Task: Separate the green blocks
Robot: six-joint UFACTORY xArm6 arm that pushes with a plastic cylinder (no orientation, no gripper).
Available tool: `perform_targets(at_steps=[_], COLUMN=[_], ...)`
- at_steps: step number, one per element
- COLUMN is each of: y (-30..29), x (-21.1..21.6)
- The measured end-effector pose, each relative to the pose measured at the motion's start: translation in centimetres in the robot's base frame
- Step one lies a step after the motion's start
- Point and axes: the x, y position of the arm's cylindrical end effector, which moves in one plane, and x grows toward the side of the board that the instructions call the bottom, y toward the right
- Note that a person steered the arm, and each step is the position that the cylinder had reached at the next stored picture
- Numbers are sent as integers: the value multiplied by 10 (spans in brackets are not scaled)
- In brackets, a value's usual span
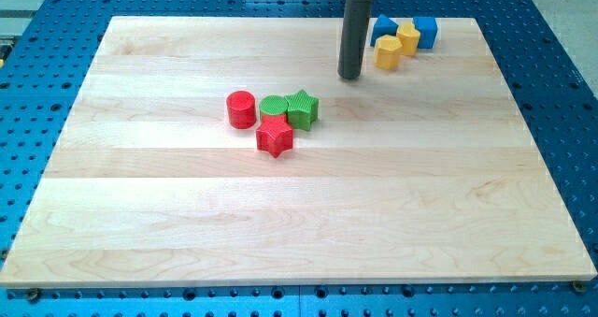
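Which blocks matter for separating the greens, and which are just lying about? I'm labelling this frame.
Job:
green cylinder
green star
my tip, up-right of the greens, touching neither

Lying about:
red cylinder
red star
two blue blocks
two yellow blocks

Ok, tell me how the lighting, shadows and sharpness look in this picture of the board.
Camera view: lighting is even and soft across the pale wooden board, with no harsh glare; the green star-shaped block, green round block, red cylinder and red star-shaped block cast only faint, short shadows; focus is sharp enough to show their edges; my tip on the dark rod is crisp, set apart toward the view's top right of them.
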Motion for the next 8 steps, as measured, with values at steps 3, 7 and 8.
perform_targets(at_steps=[3,7,8], y=[2,-87,-68], x=[106,51,37])
